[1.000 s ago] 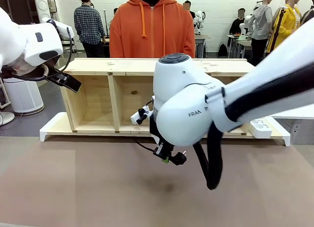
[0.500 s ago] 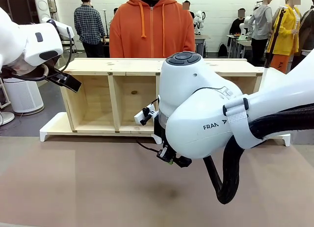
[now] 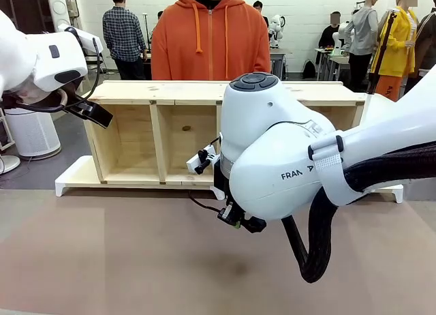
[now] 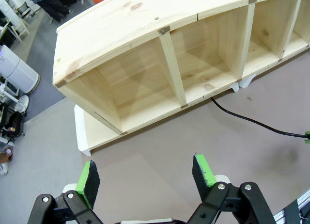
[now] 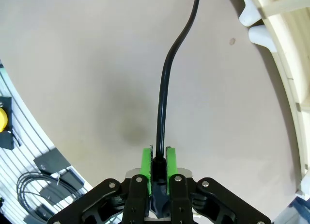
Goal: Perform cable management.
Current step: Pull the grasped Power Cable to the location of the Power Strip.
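1. Front view: the right gripper (image 3: 238, 221) hangs low over the brown surface (image 3: 102, 260), just in front of the wooden shelf (image 3: 170, 91) and half tucked under its own bulky white arm. Its jaws are pinching the black cable (image 3: 199, 204), which trails left and back toward the shelf's foot. The left arm (image 3: 48, 63) sits up high by the shelf's left end. A person in an orange hoodie (image 3: 211, 35) stands behind the shelf.
2. Left wrist view: the left gripper (image 4: 145, 171) has its jaws spread wide with nothing between them, hovering above the surface in front of the open compartments. The cable snakes from the shelf's foot off to the right edge.
3. Right wrist view: the jaws are clamped on the cable end between the green pads (image 5: 145, 161). The cord runs up across the surface toward the shelf's white base (image 5: 252, 13).
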Controlling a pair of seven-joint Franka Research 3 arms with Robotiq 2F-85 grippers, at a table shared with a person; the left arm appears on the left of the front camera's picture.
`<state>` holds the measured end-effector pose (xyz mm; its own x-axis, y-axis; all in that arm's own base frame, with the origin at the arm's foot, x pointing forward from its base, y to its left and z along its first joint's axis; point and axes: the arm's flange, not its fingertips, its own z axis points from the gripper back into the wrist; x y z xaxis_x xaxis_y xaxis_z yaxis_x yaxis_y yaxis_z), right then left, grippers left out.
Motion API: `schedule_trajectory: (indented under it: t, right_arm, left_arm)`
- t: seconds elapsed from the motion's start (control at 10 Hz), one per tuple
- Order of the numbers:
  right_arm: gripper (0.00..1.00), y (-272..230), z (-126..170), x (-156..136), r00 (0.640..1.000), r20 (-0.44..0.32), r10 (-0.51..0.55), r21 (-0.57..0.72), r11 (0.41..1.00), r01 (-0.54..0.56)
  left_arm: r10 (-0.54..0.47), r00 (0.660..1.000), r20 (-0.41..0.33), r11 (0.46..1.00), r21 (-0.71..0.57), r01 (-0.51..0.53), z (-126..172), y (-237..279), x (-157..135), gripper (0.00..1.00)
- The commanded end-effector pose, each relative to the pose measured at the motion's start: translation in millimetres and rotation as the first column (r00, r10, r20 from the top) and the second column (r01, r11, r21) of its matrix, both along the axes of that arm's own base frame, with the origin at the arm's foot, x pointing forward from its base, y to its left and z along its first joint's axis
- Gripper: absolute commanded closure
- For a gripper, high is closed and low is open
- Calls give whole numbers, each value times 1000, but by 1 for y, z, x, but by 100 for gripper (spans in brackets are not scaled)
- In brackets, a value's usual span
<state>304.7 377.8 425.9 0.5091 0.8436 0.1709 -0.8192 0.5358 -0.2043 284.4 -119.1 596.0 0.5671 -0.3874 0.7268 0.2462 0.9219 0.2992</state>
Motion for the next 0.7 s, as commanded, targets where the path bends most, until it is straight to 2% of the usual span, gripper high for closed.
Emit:
schedule_trajectory:
  t: [0.0, 0.6]
  right_arm:
    - [85, -15, 5, -21, 999, -2, -38, 3, 999, 38]
    - [85, -60, 24, -55, 984, 33, -174, 58, 983, 172]
  left_arm:
    - [-3, 1000, 11, 1000, 0, 3, -1, -1, 1, 0]
    - [-3, 1000, 11, 1000, 0, 3, -1, -1, 1, 0]
